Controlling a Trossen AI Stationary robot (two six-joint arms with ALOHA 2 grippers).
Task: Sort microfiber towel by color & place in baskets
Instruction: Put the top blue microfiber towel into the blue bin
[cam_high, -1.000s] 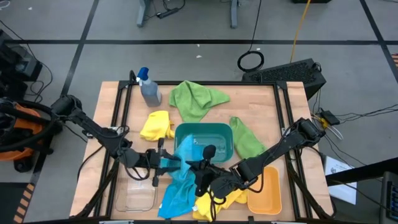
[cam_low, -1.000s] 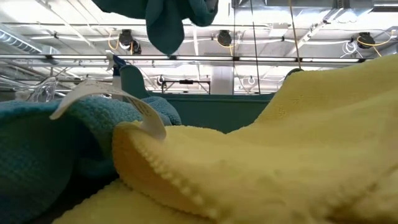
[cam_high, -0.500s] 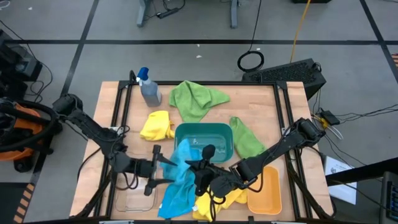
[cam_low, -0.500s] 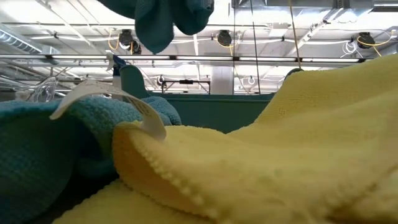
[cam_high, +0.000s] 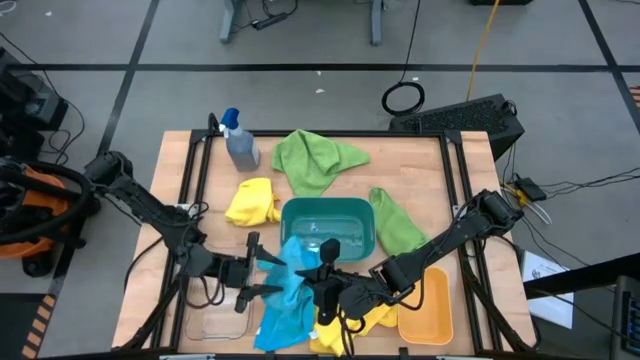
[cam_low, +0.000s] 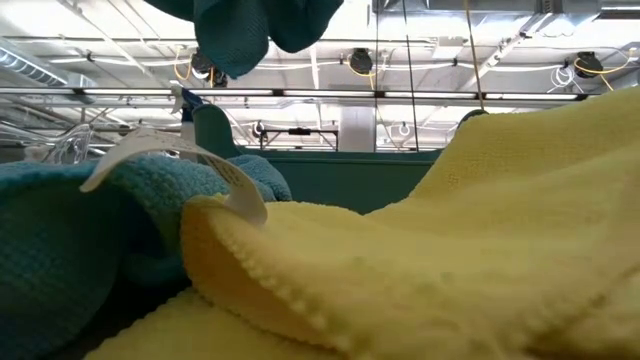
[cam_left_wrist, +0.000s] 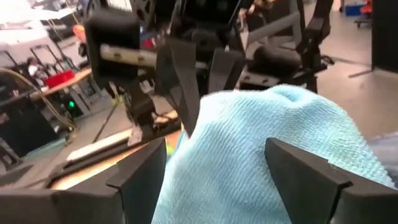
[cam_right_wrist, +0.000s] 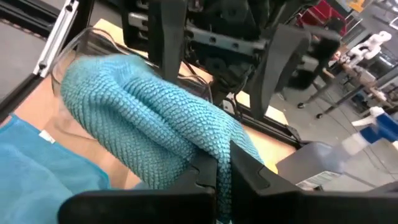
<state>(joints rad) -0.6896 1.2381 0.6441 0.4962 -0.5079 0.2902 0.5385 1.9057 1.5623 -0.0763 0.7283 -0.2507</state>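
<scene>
My right gripper (cam_high: 323, 268) (cam_right_wrist: 219, 163) is shut on a bright blue towel (cam_high: 288, 268) near the table's front middle, just in front of the teal basket (cam_high: 362, 238). My left gripper (cam_high: 256, 270) (cam_left_wrist: 214, 149) faces it from the left, open, a finger on each side of the towel's bulge (cam_left_wrist: 261, 137). A second blue towel (cam_high: 278, 318) and a yellow one (cam_high: 372, 320) lie flat underneath. Another yellow towel (cam_high: 252, 200) and two lime green ones (cam_high: 315, 158) (cam_high: 398, 224) rest on the table. The clear basket (cam_high: 218, 318) is front left and the orange basket (cam_high: 428, 305) front right. My right gripper pinches a bunched fold of the blue towel (cam_right_wrist: 205, 146) between its two fingers, reaching level from the table's right. The towel is raised, and in the low view its free end hangs slack (cam_low: 235, 35). My left gripper: whether its open fingers touch the towel cannot be told.
A grey spray bottle with a blue top (cam_high: 238, 140) stands at the far left of the table. Black rails (cam_high: 195, 190) run along both table sides. The low view is mostly filled by the yellow towel (cam_low: 420, 260) and a blue towel with a white label (cam_low: 60, 230).
My left gripper has drawn back a little toward the table's left and near edge, away from the teal basket. The raised blue towel has gone with it toward the near edge; in the low view its hanging end has drifted left and higher.
</scene>
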